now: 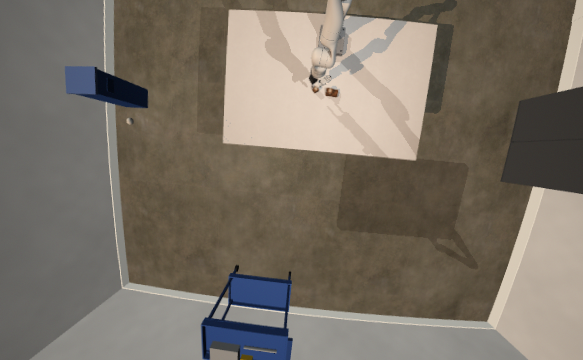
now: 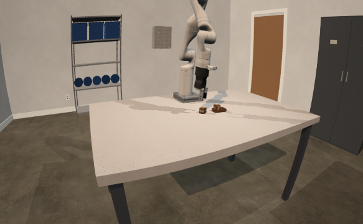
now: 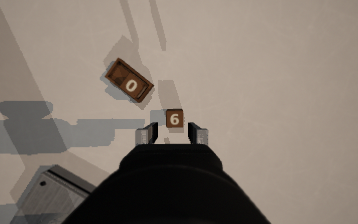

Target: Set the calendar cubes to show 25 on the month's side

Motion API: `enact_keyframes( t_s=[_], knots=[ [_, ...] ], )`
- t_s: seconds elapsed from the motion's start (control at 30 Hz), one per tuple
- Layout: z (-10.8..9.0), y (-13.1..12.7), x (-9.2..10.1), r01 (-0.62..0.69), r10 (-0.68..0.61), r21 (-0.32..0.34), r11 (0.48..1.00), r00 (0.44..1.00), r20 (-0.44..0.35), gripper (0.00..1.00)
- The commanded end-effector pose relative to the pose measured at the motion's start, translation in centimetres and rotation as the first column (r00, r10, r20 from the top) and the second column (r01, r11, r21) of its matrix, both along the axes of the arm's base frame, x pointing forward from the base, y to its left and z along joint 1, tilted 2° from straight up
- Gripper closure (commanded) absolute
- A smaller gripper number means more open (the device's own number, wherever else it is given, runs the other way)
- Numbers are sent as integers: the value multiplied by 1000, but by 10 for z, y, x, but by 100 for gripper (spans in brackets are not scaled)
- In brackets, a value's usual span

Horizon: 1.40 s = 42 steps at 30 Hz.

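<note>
A brown cube [image 3: 174,118] lies on the table outside the tray, its top face showing 6. It also shows in the exterior view [image 2: 203,109] and in the top view [image 1: 316,88]. The brown tray lies flat to its upper left in the wrist view, with a second cube [image 3: 131,86] inside at one end, top face showing 0; the tray's other half is empty. The tray also shows in the exterior view [image 2: 218,108]. My gripper [image 3: 173,129] [image 2: 202,93] is open and empty, raised above the table over the loose cube.
The arm's base plate [image 3: 55,194] sits on the table at the lower left of the wrist view and behind the cubes in the exterior view [image 2: 185,96]. The table's edges are far from the cubes.
</note>
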<state>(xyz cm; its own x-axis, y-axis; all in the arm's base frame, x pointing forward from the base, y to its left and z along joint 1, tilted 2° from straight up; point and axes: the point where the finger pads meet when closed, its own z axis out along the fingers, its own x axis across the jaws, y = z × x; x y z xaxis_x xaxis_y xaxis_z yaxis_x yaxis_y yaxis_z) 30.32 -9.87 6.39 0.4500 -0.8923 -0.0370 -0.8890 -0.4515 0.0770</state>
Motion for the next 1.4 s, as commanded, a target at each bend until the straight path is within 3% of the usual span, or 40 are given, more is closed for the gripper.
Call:
enact_keyframes(
  t_s=[0.0, 0.27, 0.77, 1.37],
  knots=[
    [-1, 6, 5, -22, 21, -16, 1000, 999, -31, 10],
    [1, 3, 6, -26, 17, -75, 997, 994, -112, 10],
    [1, 3, 7, -29, 15, -92, 995, 989, -144, 10],
    [0, 4, 9, -59, -5, -184, 981, 944, -330, 10]
  ],
)
